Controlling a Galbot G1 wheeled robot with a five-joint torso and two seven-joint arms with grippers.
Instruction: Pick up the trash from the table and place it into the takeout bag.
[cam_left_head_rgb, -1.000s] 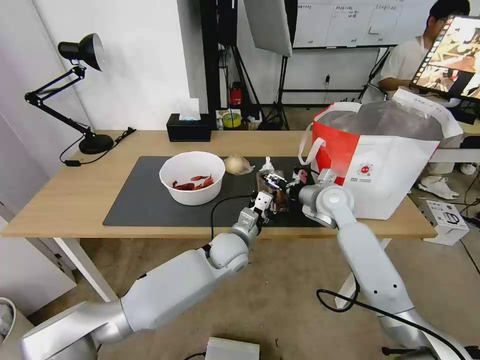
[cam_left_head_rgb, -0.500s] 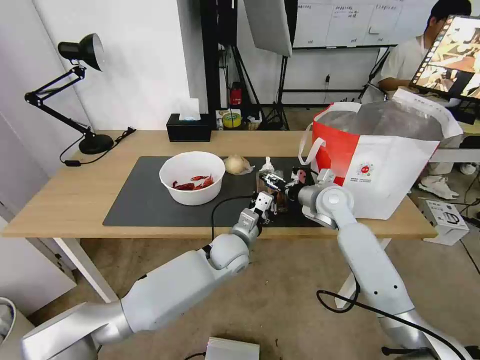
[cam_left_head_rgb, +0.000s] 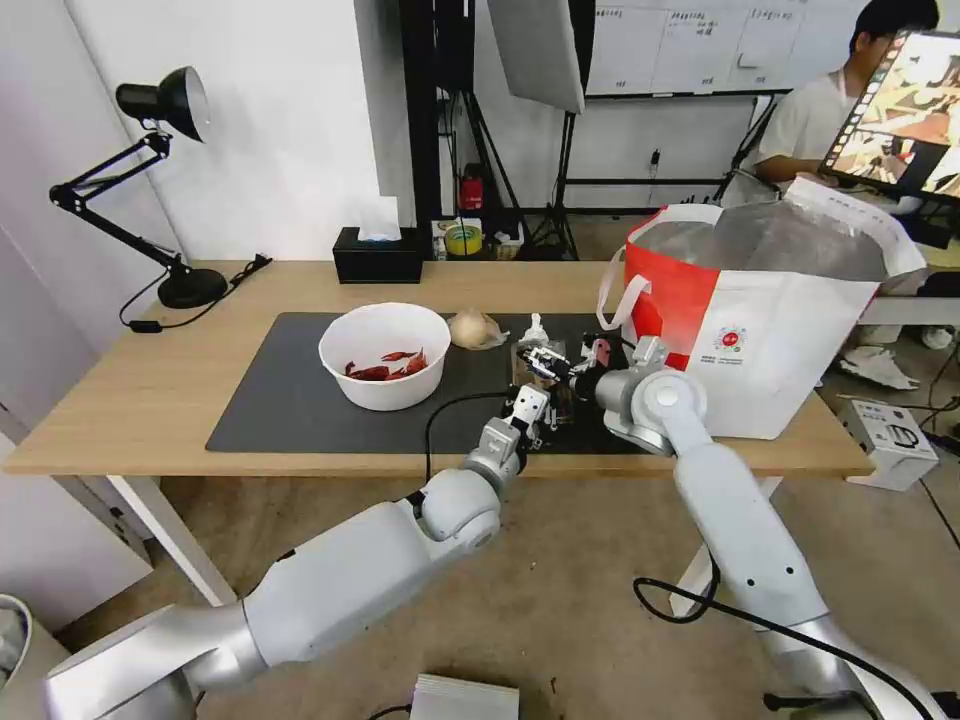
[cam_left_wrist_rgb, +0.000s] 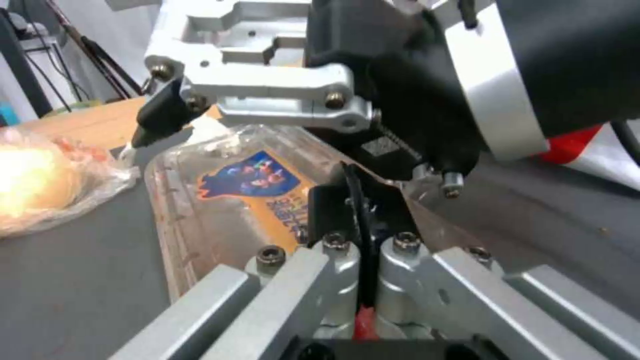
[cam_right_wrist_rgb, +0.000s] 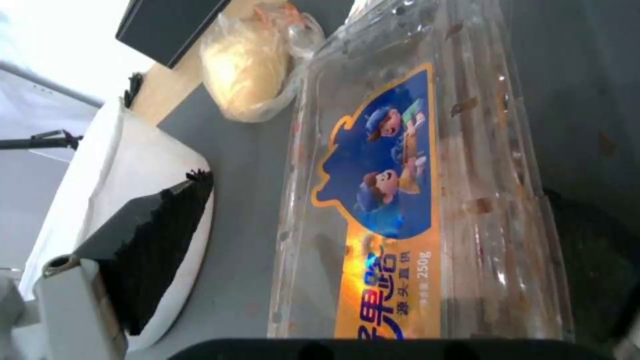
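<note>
The clear plastic tray (cam_left_head_rgb: 545, 380) is located on the grey mat (cam_left_head_rgb: 290, 400), near its front edge, left of the takeout bag (cam_left_head_rgb: 770, 330). Its near rim is pinched by the left gripper (cam_left_head_rgb: 527, 408). The right gripper (cam_left_head_rgb: 552, 364) is spread above it.

Bare mat (cam_left_head_rgb: 290, 400) left of the clear tray (cam_left_head_rgb: 548, 385) gives open passage; the takeout bag (cam_left_head_rgb: 770, 340) blocks its right, both pincers (left (cam_left_head_rgb: 528, 412), right (cam_left_head_rgb: 550, 362)) crowd over it.
</note>
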